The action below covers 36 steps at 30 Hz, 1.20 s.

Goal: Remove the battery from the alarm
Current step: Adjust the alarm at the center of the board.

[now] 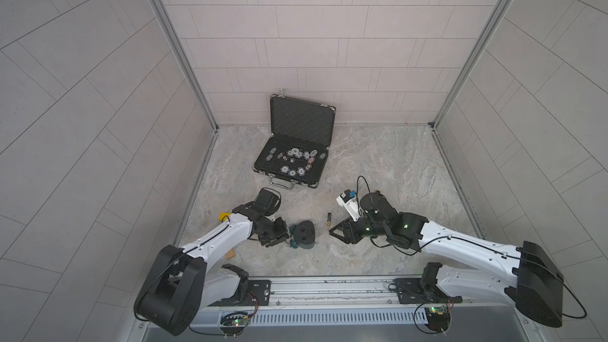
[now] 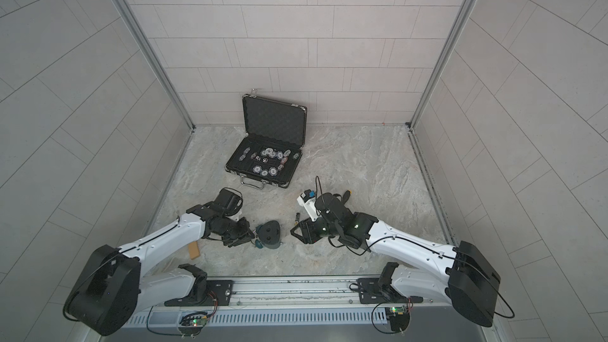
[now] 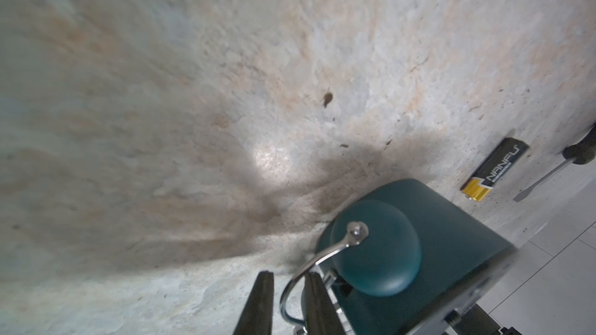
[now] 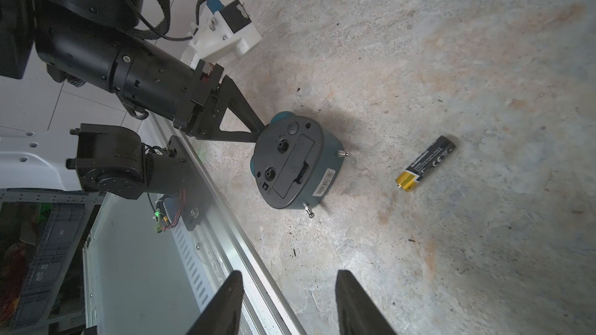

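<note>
The teal alarm [image 1: 303, 231] [image 2: 269, 232] lies face down, its dark back up [image 4: 295, 164]. The black and gold battery [image 1: 328, 218] [image 2: 297, 218] [image 4: 427, 164] [image 3: 496, 169] lies loose on the stone floor beside it, apart from the alarm. My left gripper [image 3: 288, 274] [image 1: 285, 235] is at the alarm's bell end. Its fingers are closed narrowly on the chrome handle loop [image 3: 292, 280] next to a teal bell [image 3: 377, 246]. My right gripper [image 4: 288, 301] [image 1: 339, 231] hovers open and empty on the alarm's other side, near the battery.
An open black case of poker chips [image 1: 296, 146] stands at the back by the wall. A screwdriver [image 3: 548, 175] lies past the battery. A small wooden block [image 2: 193, 251] lies under the left arm. The metal rail [image 1: 329, 286] runs along the front edge.
</note>
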### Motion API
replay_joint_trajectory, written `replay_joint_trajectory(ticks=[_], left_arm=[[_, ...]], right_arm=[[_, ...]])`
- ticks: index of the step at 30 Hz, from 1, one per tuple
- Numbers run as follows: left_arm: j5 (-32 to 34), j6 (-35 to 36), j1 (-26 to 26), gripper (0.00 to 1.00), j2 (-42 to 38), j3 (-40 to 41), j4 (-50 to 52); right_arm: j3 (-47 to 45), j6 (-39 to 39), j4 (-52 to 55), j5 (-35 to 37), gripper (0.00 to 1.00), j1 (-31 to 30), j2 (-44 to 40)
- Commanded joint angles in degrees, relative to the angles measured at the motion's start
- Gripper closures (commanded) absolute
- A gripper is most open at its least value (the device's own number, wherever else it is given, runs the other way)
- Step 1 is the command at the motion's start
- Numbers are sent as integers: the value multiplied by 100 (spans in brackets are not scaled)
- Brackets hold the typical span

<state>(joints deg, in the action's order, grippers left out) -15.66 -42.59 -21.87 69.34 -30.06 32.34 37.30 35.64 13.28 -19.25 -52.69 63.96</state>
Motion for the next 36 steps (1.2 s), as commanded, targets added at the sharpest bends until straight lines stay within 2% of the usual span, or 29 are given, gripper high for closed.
replay_joint_trajectory(ticks=[1, 5, 8, 12, 17, 20, 23, 29, 36], left_arm=[[-67, 230, 25, 82, 100, -72, -156], [-23, 273, 25, 88, 261, -115, -211], [-24, 271, 25, 99, 193, -142, -176], [9, 140, 16, 100, -493, -329, 307], [291, -346, -8, 100, -1538, -774, 1456], [533, -617, -25, 100, -1702, -1176, 2239], [765, -880, -134, 100, -1548, -1695, 3002], [2048, -1511, -1034, 100, -534, -2948, 4547], [2429, -1952, -1831, 100, 714, -3272, 4330]], right_arm=[[10, 68, 17, 41, 49, 21, 167], [278, 48, 153, -217, 49, 13, 714], [458, 49, 244, -191, 50, 13, 1008], [843, 48, 418, 170, 50, 12, 1286], [1619, 308, 537, 474, 50, 0, 1972], [2142, 421, 631, 413, 51, -63, 2544], [2666, 485, 739, 266, 53, -149, 3133], [3261, 769, 574, -506, 58, -268, 4224], [3127, 1136, 143, -1064, 65, -269, 4606]])
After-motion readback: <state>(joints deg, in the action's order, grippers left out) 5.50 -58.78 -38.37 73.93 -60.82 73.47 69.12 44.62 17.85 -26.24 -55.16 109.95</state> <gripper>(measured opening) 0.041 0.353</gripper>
